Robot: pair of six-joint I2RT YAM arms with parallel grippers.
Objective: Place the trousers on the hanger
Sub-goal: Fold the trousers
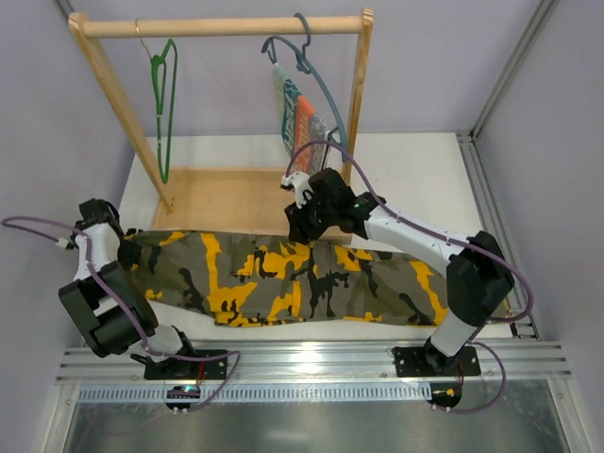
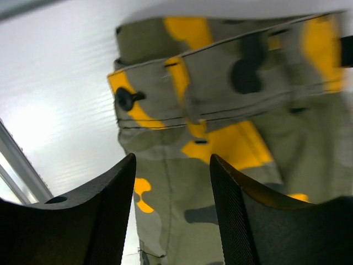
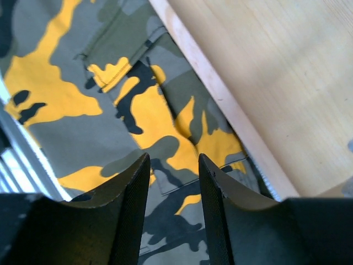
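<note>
Nearest to us, in the wrist views, stand the black fingers of each claw. The left claw (image 2: 172,165) has its two fingers parted with only air between them. It hangs above the waistband, gripping nothing. The right claw (image 3: 174,163) is likewise parted, a little narrower, and it hovers empty over the camouflage cloth by the rack's base board (image 3: 265,83).

From above, we see the white worktop (image 1: 415,179) carrying everything. On it stands the wooden rack (image 1: 222,26), with its top bar across the far side and its flat board below.

The trousers (image 1: 311,278) lie spread flat on the worktop, stretched from left to right between the two arms. Their far edge runs along the near edge of the board. The waistband is at the left end, beside the left arm, and the legs reach towards the right arm's base.

The hanger (image 1: 162,104), thin and green, hangs by its hook from the left part of the bar, well apart from the trousers. A grey-blue hanger (image 1: 311,71) hangs at the right part and carries a small striped cloth (image 1: 300,118).

One dark button (image 2: 126,99) sits at the waistband's end. That view is blurred, and we cannot read any writing on the fabric.
</note>
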